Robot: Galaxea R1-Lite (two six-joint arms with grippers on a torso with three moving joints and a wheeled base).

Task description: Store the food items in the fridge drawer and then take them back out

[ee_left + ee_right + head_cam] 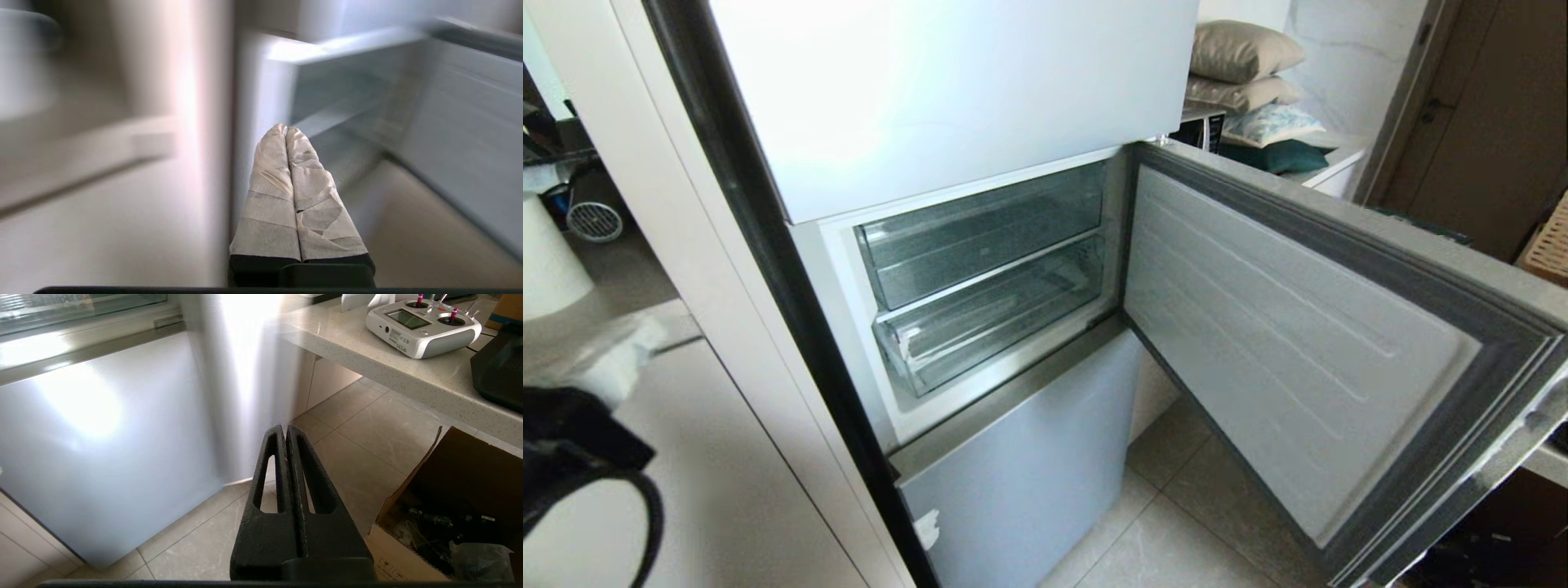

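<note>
The fridge's middle compartment is standing open, its door [1298,343] swung wide to the robot's right, and two clear plastic drawers are sitting pushed in, one above the other. The lower fridge drawer [988,327] is showing its thick front lip; nothing can be made out lying inside either bin, and no food item is showing in any view.

The left gripper [286,130], its fingers [269,196] wrapped in pale tape, is pressed fully together and holding nothing. It is pointing toward the open compartment, whose blurred drawer fronts are lying just ahead of its tips and slightly to one side, with the open door beyond. In the head view the left arm is appearing only as a dark shape with a cable [580,474] at the lower left corner, well short of the fridge.

The right gripper [286,428], bare black, is also closed tight and empty. It is hanging low over the tiled floor [359,449], facing the fridge's closed bottom panel [106,449]. To its side a stone counter is carrying a white remote controller [421,328], and an open cardboard box [445,514] is sitting on the floor nearby.
</note>
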